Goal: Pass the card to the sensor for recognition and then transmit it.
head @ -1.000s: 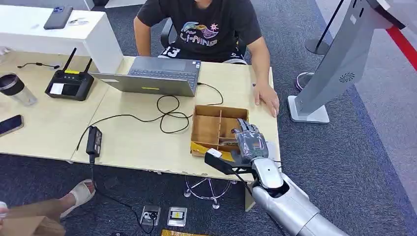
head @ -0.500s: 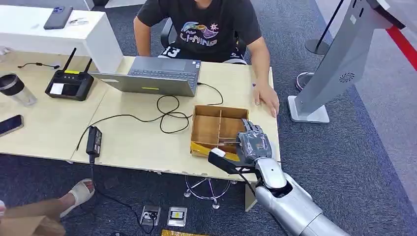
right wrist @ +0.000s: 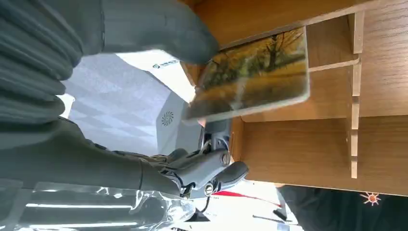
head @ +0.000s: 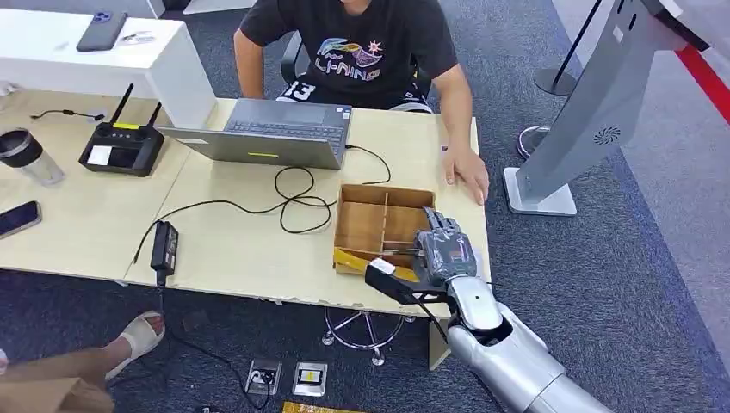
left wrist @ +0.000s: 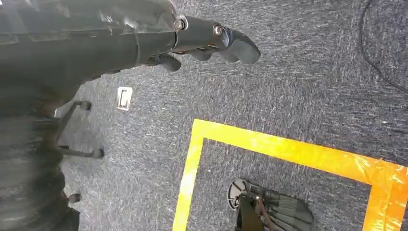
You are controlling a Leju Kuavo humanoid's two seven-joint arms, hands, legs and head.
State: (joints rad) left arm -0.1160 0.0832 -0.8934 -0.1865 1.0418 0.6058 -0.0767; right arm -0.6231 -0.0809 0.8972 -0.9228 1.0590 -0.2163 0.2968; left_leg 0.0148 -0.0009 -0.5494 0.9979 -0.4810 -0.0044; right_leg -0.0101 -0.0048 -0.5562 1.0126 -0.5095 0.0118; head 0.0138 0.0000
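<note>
Since a second ago, my right hand [head: 443, 251] has moved slightly to the right, staying over the wooden divided box [head: 366, 225]. In the right wrist view, that hand's thumb [right wrist: 159, 29] presses on a card [right wrist: 250, 72] printed with yellow autumn trees, and the card sits just beyond the thumb, tilted above the box's compartments. My left hand [left wrist: 211, 41] hangs over grey carpet with fingers loosely curled, holding nothing. Beyond my right hand, a person's hand [head: 467, 175] rests flat on the table.
</note>
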